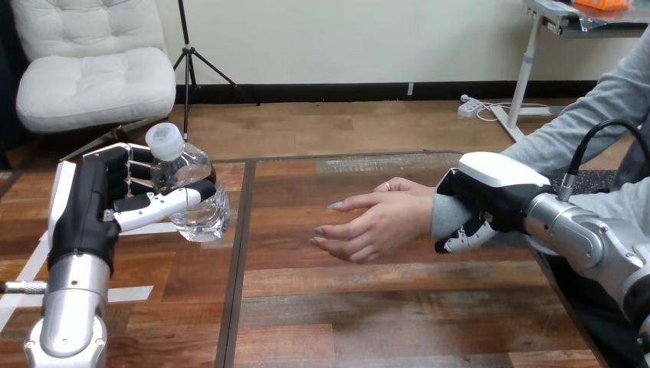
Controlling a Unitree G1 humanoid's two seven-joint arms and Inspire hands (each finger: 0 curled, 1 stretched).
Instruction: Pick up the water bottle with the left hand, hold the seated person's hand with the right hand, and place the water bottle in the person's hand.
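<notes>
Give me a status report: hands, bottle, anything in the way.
Left hand shut on water bottle, bottle tilted. Right hand curled round person's wrist. Person's hand open, apart from bottle. Path between them clear.

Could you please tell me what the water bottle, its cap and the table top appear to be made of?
The water bottle looks like thin clear plastic: glossy and see-through, with bright glints. Its cap seems to be opaque white plastic, ridged round the side. The table looks like wood planks, or possibly wood-look laminate: grain and seams show, with a satin sheen.
</notes>
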